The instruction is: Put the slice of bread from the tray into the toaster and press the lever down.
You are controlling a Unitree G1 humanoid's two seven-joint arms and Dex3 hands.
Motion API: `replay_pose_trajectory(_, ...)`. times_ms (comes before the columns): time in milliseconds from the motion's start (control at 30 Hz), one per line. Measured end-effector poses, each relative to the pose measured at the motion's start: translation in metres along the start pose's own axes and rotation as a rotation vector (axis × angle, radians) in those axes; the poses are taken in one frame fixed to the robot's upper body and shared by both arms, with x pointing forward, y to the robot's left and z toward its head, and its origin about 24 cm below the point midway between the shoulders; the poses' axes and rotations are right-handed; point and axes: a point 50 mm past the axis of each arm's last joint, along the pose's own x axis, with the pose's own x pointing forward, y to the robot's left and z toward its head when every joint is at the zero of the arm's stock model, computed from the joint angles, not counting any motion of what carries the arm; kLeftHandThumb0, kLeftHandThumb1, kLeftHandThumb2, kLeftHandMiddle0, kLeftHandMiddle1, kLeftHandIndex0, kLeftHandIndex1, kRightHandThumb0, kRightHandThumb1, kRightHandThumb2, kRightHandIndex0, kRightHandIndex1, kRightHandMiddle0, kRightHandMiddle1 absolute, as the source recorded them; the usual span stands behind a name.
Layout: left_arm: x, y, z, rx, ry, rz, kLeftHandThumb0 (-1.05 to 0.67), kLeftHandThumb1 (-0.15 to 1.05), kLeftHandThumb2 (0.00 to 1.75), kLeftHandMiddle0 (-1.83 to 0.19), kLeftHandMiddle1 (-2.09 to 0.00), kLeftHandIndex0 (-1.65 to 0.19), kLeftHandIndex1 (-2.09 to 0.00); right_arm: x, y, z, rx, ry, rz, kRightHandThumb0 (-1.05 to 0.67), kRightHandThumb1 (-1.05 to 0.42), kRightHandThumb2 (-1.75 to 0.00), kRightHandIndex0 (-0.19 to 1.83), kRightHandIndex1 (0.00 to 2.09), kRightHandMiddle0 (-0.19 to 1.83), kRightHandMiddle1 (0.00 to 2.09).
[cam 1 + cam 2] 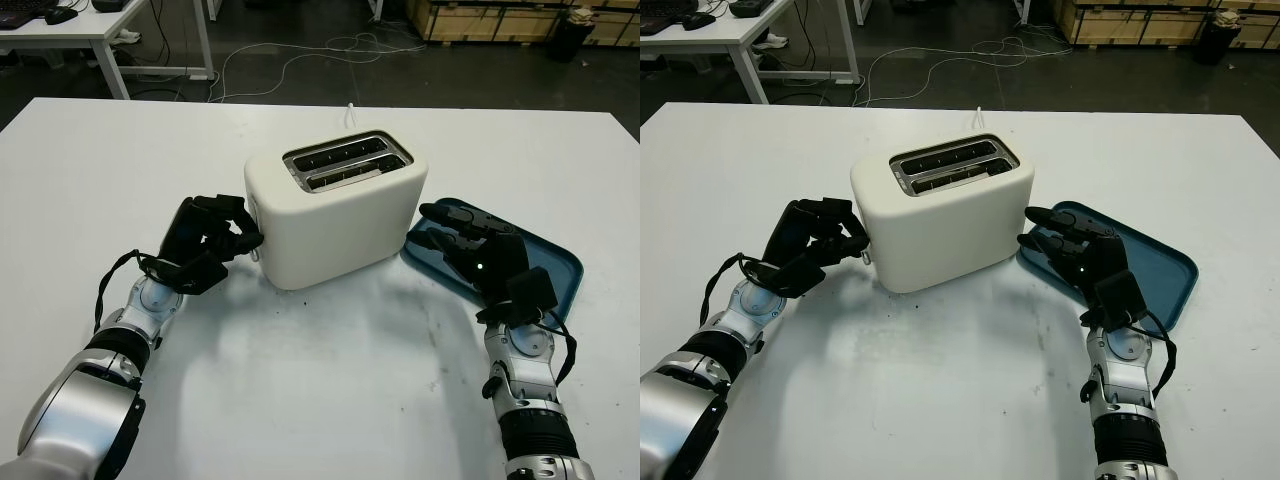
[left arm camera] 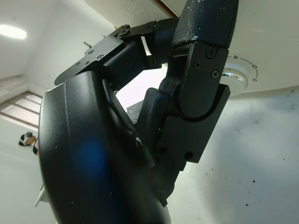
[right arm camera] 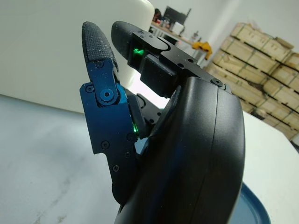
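The left hand (image 1: 205, 243), fingers (image 1: 240, 238) curled empty against the cream rounded plastic toaster's (image 1: 335, 215) end, should press its lever straight down; the open right hand (image 1: 478, 250) hovers over the dark blue tray (image 1: 555, 262).

place: a lab or workshop hall
floor: dark, loose cables (image 1: 300, 55) behind the white table (image 1: 120, 160)
behind table: desk (image 1: 60, 30), stacked wooden crates (image 1: 490, 18)

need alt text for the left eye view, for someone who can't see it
A cream two-slot toaster stands mid-way on a white table, and the robot's black left hand reaches its fingers to the toaster's left end. The black right hand is open over the near edge of a dark blue tray just right of the toaster.
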Motion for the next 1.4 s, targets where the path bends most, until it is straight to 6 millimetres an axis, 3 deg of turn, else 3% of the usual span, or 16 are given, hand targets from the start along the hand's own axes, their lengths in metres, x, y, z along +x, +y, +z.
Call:
replay_pose_trajectory(300, 0.001, 0.001, 0.0, 0.004, -0.001, -0.008, -1.05, 0.88, 0.01, -1.57, -0.3, -1.57, -0.1, 0.0, 0.0, 0.0, 0.0, 0.0, 0.0, -0.6, -0.92, -0.08, 1.16, 0.1, 1.07, 0.0)
replay_pose_trajectory(467, 0.001, 0.001, 0.0, 0.004, -0.001, -0.007, -1.05, 0.69, 0.0, -1.57, -0.32, -1.57, -0.18, 0.0, 0.0, 0.0, 0.0, 0.0, 0.001, -0.59, -0.92, -0.08, 1.15, 0.1, 1.08, 0.0)
replay_pose_trajectory(600, 0.001, 0.001, 0.0, 0.002, -0.001, -0.004, -1.05, 0.64, 0.0, -1.57, -0.39, -1.57, -0.25, 0.0, 0.0, 0.0, 0.0, 0.0, 0.001, -0.6, -0.92, -0.07, 1.15, 0.1, 1.07, 0.0)
replay_pose_trajectory(867, 0.001, 0.001, 0.0, 0.002, 0.0, -0.004, -1.05, 0.66, 0.01, -1.57, -0.47, -1.57, -0.27, 0.0, 0.0, 0.0, 0.0, 0.0, 0.001, -0.59, -0.92, -0.07, 1.16, 0.11, 1.08, 0.0)
replay_pose_trajectory(1000, 0.001, 0.002, 0.0, 0.003, -0.001, -0.004, -1.05, 0.73, 0.03, -1.57, -0.42, -1.57, -0.23, 0.0, 0.0, 0.0, 0.0, 0.0, 0.001, -0.59, -0.92, -0.06, 1.15, 0.1, 1.08, 0.0)
replay_pose_trajectory(1167, 0.001, 0.009, 0.001, 0.025, -0.004, -0.002, -1.05, 0.88, 0.03, -1.57, -1.04, -1.56, -0.16, 0.0, 0.0, 0.0, 0.0, 0.0, 0.003, -0.59, -0.92, -0.07, 1.15, 0.11, 1.08, 0.0)
replay_pose_trajectory(1400, -0.002, 0.029, 0.006, 0.063, -0.046, 0.016, -1.05, 0.92, 0.16, -1.5, -1.28, -1.51, -0.14, 0.0, 0.001, 0.0, 0.001, 0.002, 0.008, -0.59, -0.92, -0.08, 1.16, 0.11, 1.08, 0.0)
